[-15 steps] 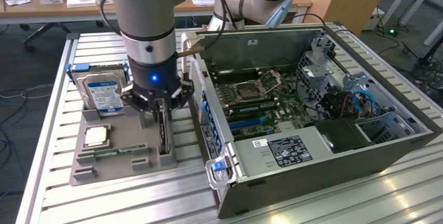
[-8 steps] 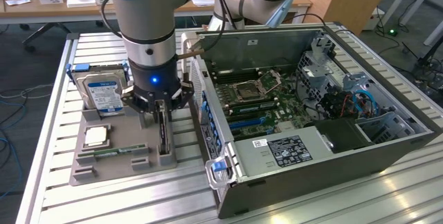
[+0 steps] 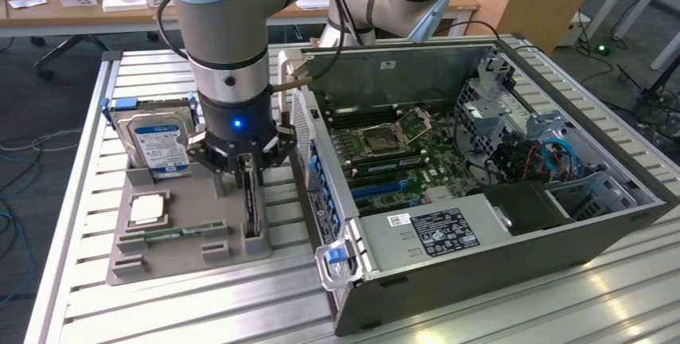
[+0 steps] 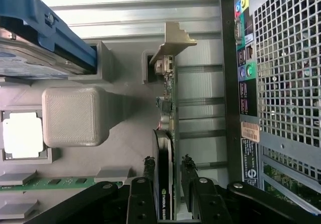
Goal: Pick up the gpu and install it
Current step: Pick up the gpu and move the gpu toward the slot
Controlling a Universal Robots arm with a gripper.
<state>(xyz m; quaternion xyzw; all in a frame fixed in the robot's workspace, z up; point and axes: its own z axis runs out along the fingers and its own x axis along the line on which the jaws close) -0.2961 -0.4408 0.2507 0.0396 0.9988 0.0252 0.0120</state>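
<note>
The thin black gpu card (image 4: 165, 184) has a glossy plastic face and a pale matt metal bracket (image 4: 173, 40). The grey plastic holder tray (image 4: 70, 116) looks matt and finely ridged. The slatted metal surface (image 4: 200, 86) has a brushed sheen. The computer case's perforated grille (image 4: 286, 58) is dull grey metal.

gpu (image 3: 251, 210) partly hidden behind the hand (image 3: 248, 170), hard drive (image 4: 30, 58) cut off at the wrist view's edge

Black gpu (image 4: 165, 181), grey tray (image 3: 170, 260), blue-and-white labelled silver hard drive (image 3: 158, 146).
</note>
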